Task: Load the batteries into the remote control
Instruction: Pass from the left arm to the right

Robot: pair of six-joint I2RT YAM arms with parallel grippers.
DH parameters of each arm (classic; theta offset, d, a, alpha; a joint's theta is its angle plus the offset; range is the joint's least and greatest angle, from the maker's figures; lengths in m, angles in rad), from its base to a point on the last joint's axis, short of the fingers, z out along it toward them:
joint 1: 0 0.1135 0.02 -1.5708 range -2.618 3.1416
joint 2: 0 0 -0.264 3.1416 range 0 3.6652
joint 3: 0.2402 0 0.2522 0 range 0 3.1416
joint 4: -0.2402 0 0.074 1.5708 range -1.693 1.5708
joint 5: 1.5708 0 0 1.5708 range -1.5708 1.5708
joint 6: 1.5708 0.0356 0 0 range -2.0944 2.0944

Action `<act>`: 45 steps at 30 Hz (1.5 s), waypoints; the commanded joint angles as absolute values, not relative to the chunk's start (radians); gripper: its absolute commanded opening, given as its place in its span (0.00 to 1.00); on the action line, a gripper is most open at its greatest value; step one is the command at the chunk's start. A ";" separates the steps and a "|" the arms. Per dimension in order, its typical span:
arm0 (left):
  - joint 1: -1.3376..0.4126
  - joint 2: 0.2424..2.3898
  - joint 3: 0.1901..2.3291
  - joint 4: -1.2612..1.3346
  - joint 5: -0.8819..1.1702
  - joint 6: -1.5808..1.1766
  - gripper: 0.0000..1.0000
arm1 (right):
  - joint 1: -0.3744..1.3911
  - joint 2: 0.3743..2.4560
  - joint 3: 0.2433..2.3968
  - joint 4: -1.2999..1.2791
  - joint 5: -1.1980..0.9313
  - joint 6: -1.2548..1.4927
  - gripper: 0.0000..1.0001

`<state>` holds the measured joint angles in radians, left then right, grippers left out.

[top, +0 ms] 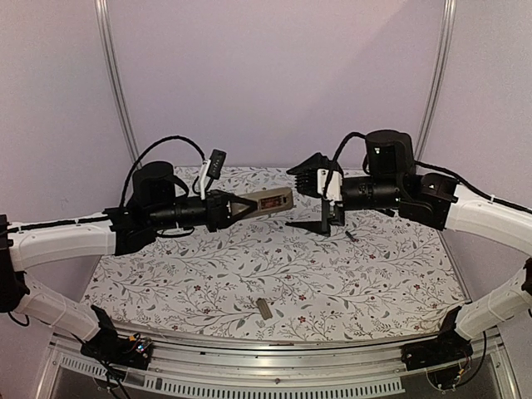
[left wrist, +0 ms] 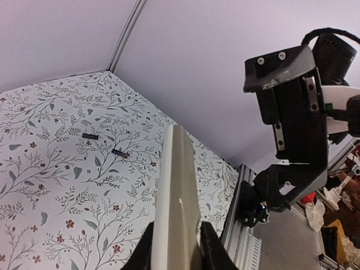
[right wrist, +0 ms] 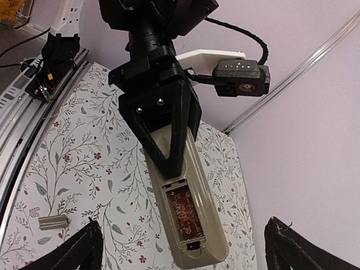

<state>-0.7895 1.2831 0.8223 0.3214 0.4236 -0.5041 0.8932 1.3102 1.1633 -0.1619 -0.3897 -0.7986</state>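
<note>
Batteries (left wrist: pixel 119 152) are lying loose on the table (top: pixel 208 283) beneath my right gripper (top: pixel 306 201), its jaws gaping wide. They're looking tiny, light and roll-prone, so I'm favouring a mid-body pinch. My left gripper (top: pixel 237 208) is clamping the remote control (top: pixel 270 201) aloft opposite.

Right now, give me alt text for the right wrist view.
The left gripper holds the tan-grey remote control by one end above the floral table, back toward the camera, its battery recess uncovered, bare board showing. A small cover piece lies on the table at lower left, and the right gripper's fingers stand wide apart at the bottom corners.
</note>
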 commanded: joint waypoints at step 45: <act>-0.806 1.266 0.800 0.244 0.423 -0.485 0.98 | 0.976 1.496 1.156 -0.162 -0.145 -0.937 0.15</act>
<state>-0.8001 1.3010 0.8104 0.2985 0.4656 -0.5262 0.9707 1.5433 1.2255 -0.1272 -0.1593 -1.0302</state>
